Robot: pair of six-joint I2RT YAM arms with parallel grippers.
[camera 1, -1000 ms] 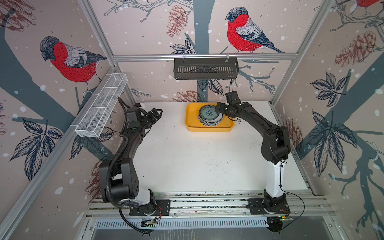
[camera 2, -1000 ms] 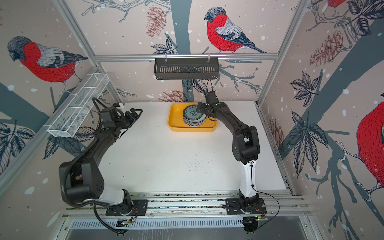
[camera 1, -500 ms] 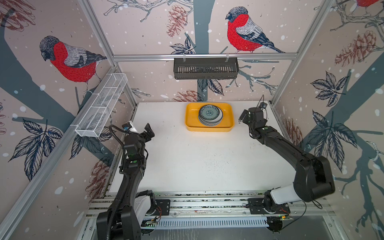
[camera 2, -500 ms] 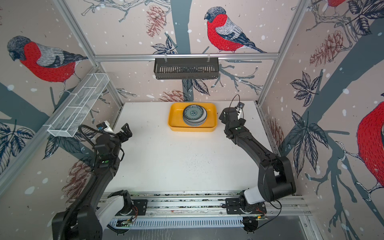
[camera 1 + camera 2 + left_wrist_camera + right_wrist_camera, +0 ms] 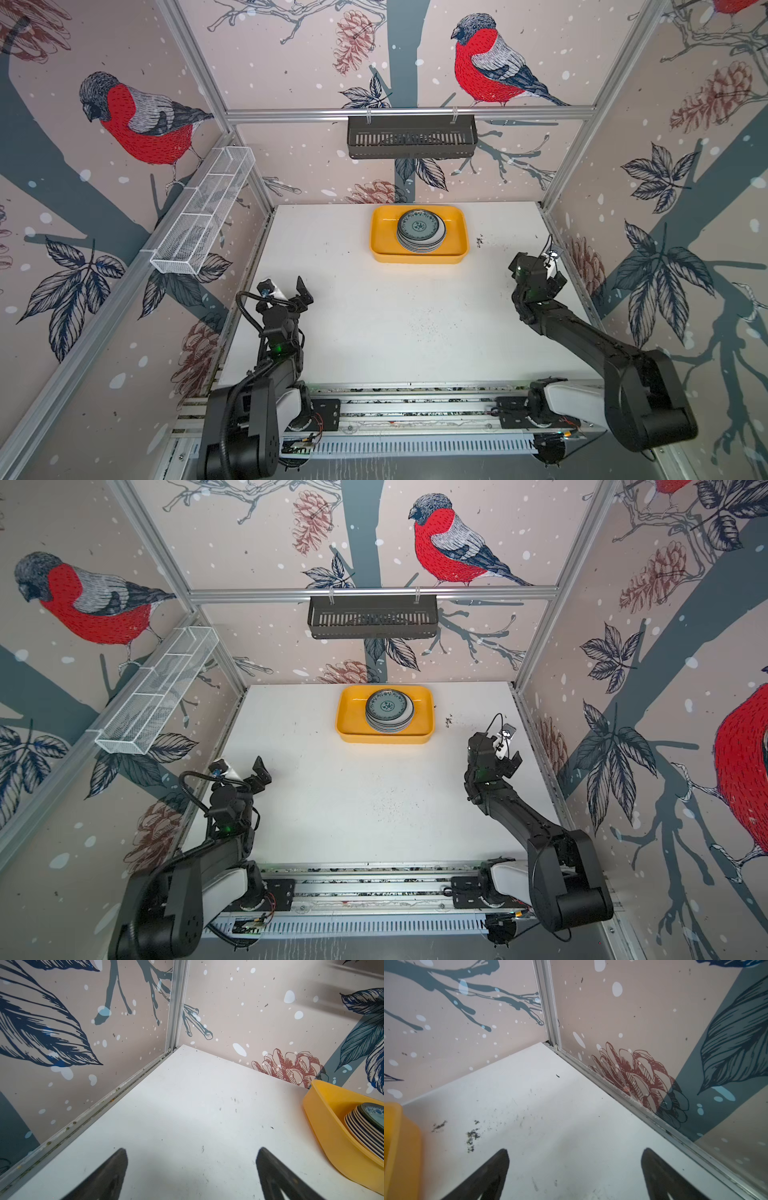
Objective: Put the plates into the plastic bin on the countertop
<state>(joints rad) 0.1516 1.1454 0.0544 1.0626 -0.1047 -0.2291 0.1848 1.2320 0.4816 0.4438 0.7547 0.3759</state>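
Wrist views: empty fingers, plates (image 5: 420,226) already stacked in the bin (image 5: 379,237)

Well short of the bin, the left gripper (image 5: 192,1149) and right gripper (image 5: 575,1149) hang with fingers spread wide, nothing between them, over bare countertop (image 5: 374,324). The bin lies ahead of both, its long side running across, neither arm clearly nearer. The plates sit stacked inside, near the bin's middle. None seems left outside, though the stack's count is hard to read.

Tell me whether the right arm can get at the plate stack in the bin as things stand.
Probably yes. The right gripper is open and empty, only bare countertop lies between it and the bin, and the plates stand uncovered; the left gripper is well clear.
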